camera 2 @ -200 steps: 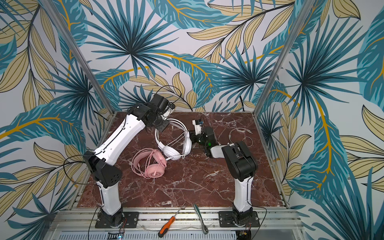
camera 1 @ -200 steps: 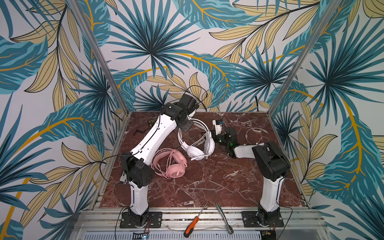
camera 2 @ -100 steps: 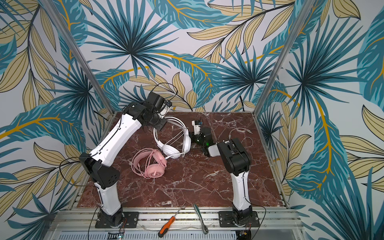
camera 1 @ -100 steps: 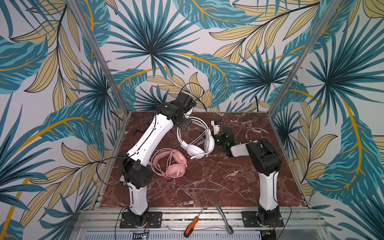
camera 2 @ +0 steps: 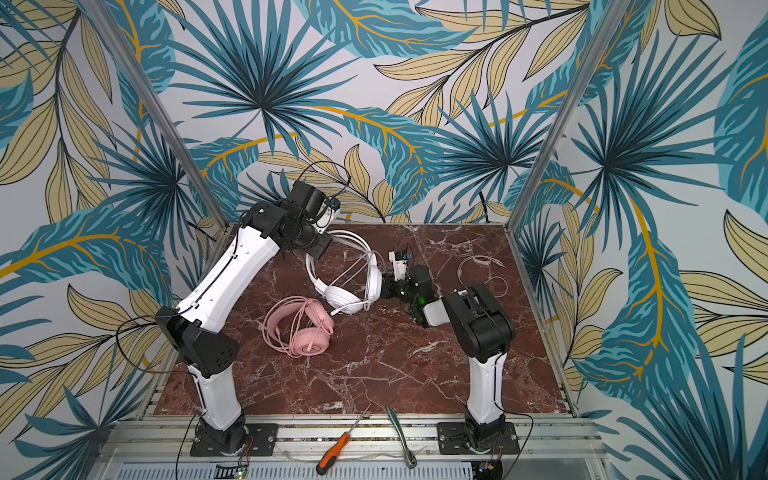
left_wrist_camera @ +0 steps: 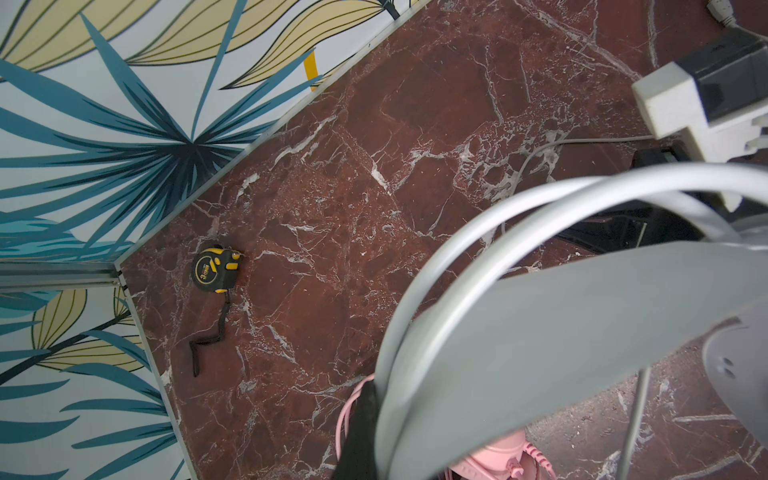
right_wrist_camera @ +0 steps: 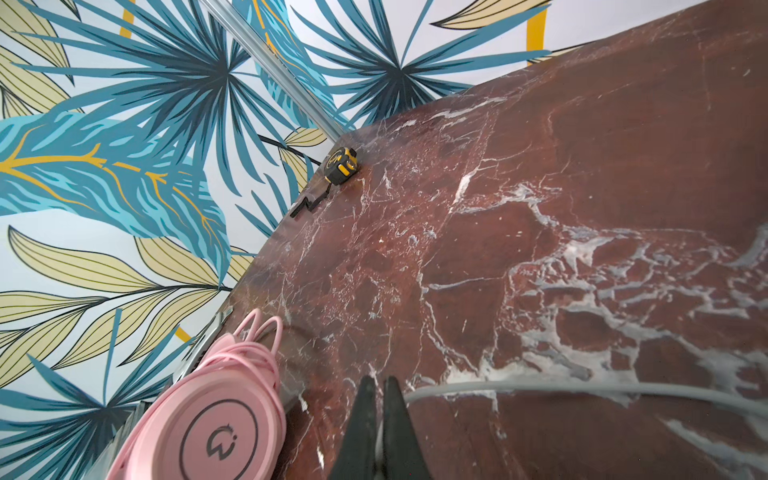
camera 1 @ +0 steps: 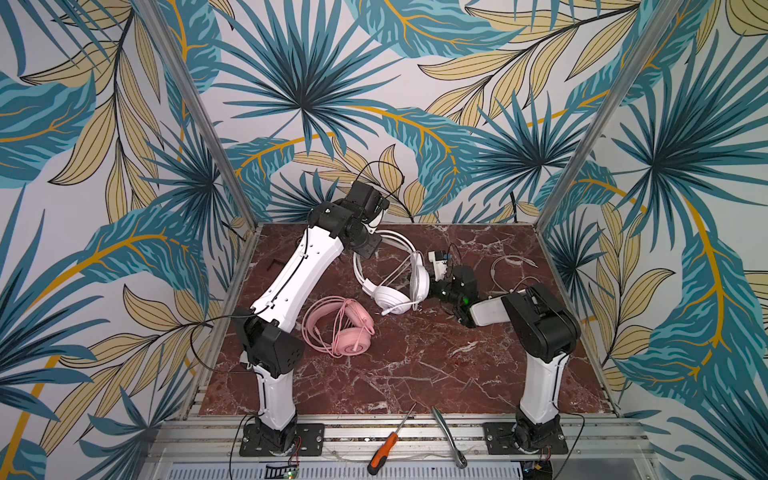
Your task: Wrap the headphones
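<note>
Far on the left, a yellow and black tape measure (left_wrist_camera: pixel 216 270) sits near the corner of the red stone table (camera 1: pixel 415 374). Next come the pink headphones (camera 1: pixel 353 340). They lie flat on the table with their pink cable (right_wrist_camera: pixel 262 361) looped round them. Just to the right, and a bit further back, are the white headphones (camera 1: pixel 390 297). Both round cups hang off the table and the band stands up. The left gripper (camera 1: pixel 368 249) is pinching the top of that band. The right gripper (right_wrist_camera: pixel 378 411) is low by one white cup. Its two black fingers are pressed together, and a thin bit of the white cable (right_wrist_camera: pixel 540 388) shows between them. A silver wrench (camera 1: pixel 448 436) lies on the metal rail at the front.
</note>
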`<action>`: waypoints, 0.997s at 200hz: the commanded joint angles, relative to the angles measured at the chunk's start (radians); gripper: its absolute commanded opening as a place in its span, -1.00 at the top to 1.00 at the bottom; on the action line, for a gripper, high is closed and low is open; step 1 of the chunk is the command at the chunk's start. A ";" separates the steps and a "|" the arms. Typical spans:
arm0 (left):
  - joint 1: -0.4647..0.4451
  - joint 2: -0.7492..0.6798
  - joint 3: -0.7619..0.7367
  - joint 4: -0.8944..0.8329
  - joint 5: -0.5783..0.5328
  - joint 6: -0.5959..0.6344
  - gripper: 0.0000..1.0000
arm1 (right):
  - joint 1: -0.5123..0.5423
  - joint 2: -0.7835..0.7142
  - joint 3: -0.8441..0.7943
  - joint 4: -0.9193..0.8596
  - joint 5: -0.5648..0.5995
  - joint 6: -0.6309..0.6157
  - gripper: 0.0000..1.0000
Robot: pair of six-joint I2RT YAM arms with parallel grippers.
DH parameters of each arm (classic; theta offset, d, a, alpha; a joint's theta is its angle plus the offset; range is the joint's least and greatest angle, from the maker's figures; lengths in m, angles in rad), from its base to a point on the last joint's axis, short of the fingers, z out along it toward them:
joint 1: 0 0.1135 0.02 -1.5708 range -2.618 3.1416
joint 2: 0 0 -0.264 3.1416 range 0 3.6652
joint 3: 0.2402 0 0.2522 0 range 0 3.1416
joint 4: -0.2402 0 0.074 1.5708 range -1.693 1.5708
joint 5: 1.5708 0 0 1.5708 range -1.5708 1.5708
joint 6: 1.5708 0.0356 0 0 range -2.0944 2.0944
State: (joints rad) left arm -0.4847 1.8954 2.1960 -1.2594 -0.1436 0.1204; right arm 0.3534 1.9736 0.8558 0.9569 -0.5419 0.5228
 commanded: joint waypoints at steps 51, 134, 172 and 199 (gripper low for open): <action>0.054 0.023 0.093 0.028 0.255 -0.231 1.00 | 0.003 -0.156 -0.092 -0.105 -0.011 0.005 1.00; 0.092 -0.056 -0.186 0.377 0.384 -0.605 1.00 | 0.021 -0.141 -0.067 -0.026 0.001 0.086 1.00; 0.101 -0.068 -0.192 0.403 0.387 -0.645 1.00 | 0.024 -0.105 -0.080 0.089 -0.023 0.132 1.00; 0.101 -0.073 -0.209 0.404 0.323 -0.672 1.00 | 0.032 -0.067 -0.098 0.215 -0.038 0.189 1.00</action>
State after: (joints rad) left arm -0.3870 1.9007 1.9846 -0.9604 0.1871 -0.4694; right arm 0.3733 1.8591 0.7895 1.0401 -0.5529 0.6472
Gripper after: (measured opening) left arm 0.082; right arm 0.059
